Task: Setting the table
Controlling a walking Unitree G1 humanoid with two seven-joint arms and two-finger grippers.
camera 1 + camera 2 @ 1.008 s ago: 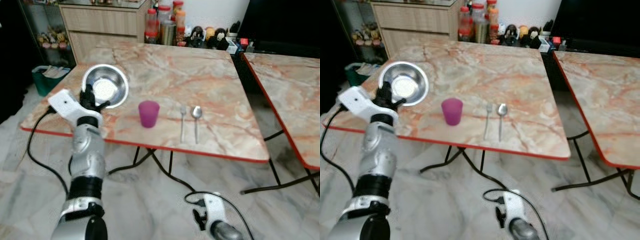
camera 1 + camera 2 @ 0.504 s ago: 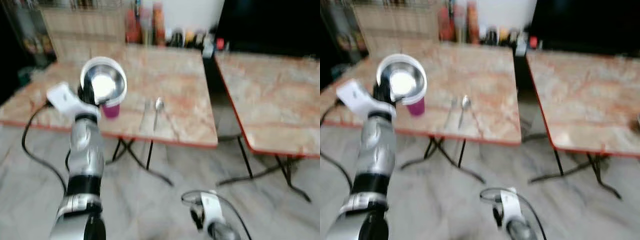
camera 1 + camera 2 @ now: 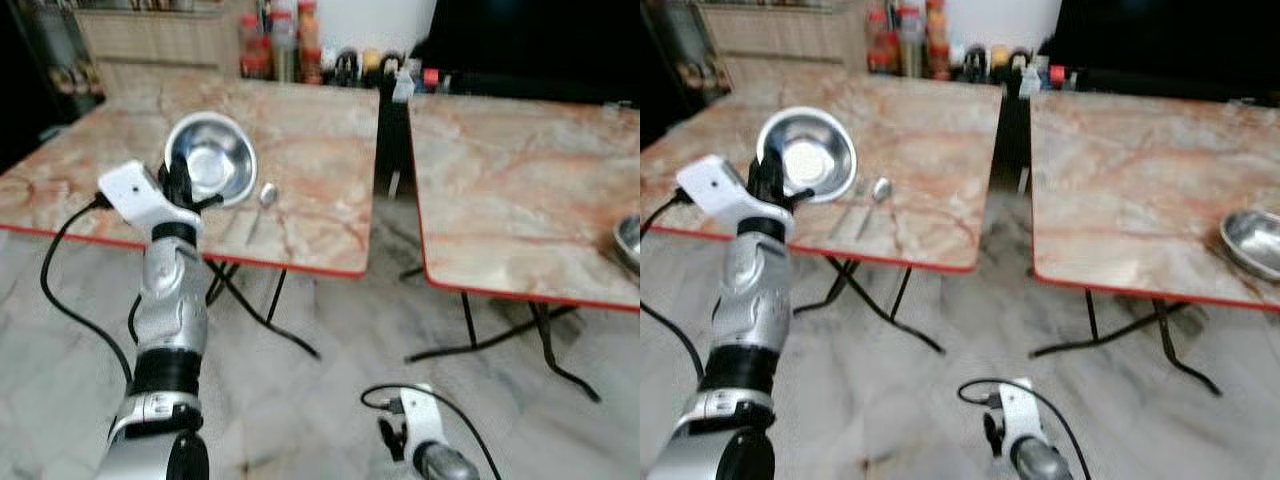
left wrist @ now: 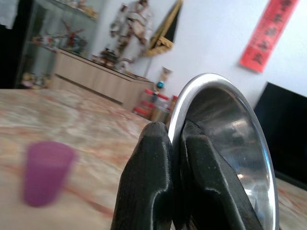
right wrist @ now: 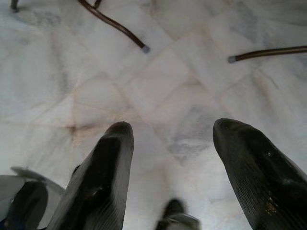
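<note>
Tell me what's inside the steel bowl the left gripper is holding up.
The steel bowl looks empty, just bright reflections on its bottom. The left gripper pinches its rim, and one finger covers a small strip of the inside.

The left tool (image 3: 180, 185) is raised in front of the near-left bench (image 3: 320, 160), its black fingers pinched on the rim of a steel bowl (image 3: 210, 170) that is tilted with its open side toward the camera. A spoon (image 3: 262, 203) lies on that bench just beside the bowl, and bottles and jars (image 3: 285, 55) stand along its far edge. On the second bench (image 3: 500, 200), to the right across a narrow gap, another steel bowl (image 3: 628, 240) sits at the picture's right edge, while the right arm (image 3: 425, 455) hangs low over the marble floor (image 3: 330, 400).
</note>
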